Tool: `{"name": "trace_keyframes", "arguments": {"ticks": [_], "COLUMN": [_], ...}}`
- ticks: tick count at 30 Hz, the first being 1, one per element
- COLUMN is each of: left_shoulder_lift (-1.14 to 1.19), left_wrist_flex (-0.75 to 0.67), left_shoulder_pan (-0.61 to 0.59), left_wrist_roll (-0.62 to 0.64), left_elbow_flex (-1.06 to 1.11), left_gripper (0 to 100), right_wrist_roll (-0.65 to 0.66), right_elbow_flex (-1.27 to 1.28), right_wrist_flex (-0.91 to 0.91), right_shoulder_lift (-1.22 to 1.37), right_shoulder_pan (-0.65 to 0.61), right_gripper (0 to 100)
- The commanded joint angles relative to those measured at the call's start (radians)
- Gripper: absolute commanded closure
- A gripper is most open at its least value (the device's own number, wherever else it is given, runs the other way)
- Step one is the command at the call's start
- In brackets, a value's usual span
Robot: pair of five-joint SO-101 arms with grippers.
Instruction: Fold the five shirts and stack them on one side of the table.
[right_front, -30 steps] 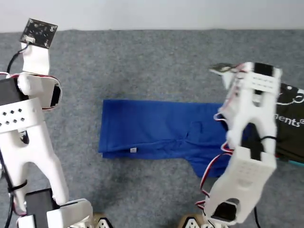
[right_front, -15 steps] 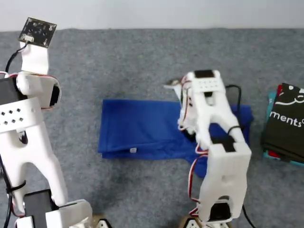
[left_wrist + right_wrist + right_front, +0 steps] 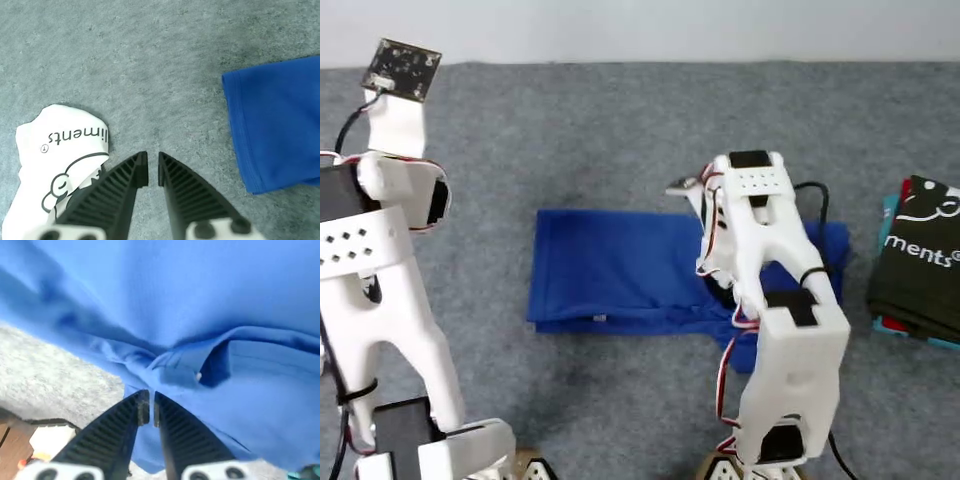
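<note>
Right gripper (image 3: 149, 401), jaws together, right over the blue shirt (image 3: 610, 270) at its bunched middle; it lies crosswise, left gripper (image 3: 153, 162), closed too, well apart

1. Bright, soft, even light falls across the table (image 3: 620, 130). I see no glare on its grey surface.
2. Shadows sit close under things. My right arm (image 3: 775, 330) lays a faint, soft-edged one on the blue shirt (image 3: 610, 270).
3. In my right wrist view, the blue shirt's folds hold the deepest shade, darkest inside one tuck of cloth.
4. In my left wrist view, the white shirt (image 3: 55, 165) is bright yet not washed out. The blue shirt's hem casts a thin dark line.
</note>
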Motion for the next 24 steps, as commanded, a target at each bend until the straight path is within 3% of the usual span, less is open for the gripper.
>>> {"name": "trace_keyframes", "arguments": {"ticks": [1,12,18,24], "left_shoulder_lift": [-0.048,-0.009,0.135,0.331], "left_wrist_flex": [0.017,0.012,0.014,-0.051], "left_shoulder_pan": [0.069,0.267,0.442,0.585], "left_wrist_roll": [-0.002,-0.002,0.0,0.034], "left_elbow_flex": [-0.01,0.033,0.051,0.05], "left_gripper": [96,95,95,95], "right_wrist_roll": [-0.031,-0.055,-0.203,-0.233], "right_elbow_flex": [-0.005,0.129,0.13,0.133], "right_wrist_flex": [0.045,0.042,0.041,0.041], "right_shoulder_lift": [-0.206,-0.852,-1.159,-1.323], "right_shoulder_pan": [-0.008,0.143,0.145,0.151], "right_gripper": [97.2,97.1,96.9,96.9]}}
